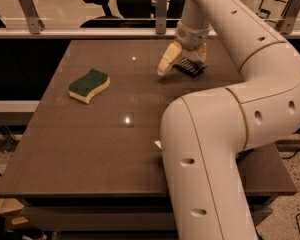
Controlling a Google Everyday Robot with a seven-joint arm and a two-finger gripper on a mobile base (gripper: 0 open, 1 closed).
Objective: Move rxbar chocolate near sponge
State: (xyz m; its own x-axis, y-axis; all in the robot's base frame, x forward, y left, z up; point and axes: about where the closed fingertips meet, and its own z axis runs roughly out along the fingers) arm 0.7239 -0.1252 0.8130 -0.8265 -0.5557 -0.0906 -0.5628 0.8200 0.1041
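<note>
The rxbar chocolate (pixel 190 68) is a small flat black wrapper lying on the far right part of the dark table (pixel 105 154). My gripper (pixel 184 64) reaches down onto it from above. Its cream fingers (pixel 167 62) are spread, one on each side of the bar, and it looks open. The bar's far end is hidden under the wrist. The sponge (pixel 89 85), with a green top and pale yellow body, lies on the left part of the table, well apart from the bar.
My own white arm (pixel 215 149) covers the right front of the table. A small white scrap (pixel 158 144) peeks out beside it. A metal rail (pixel 80 32) and office chairs (pixel 102 4) stand behind the far edge.
</note>
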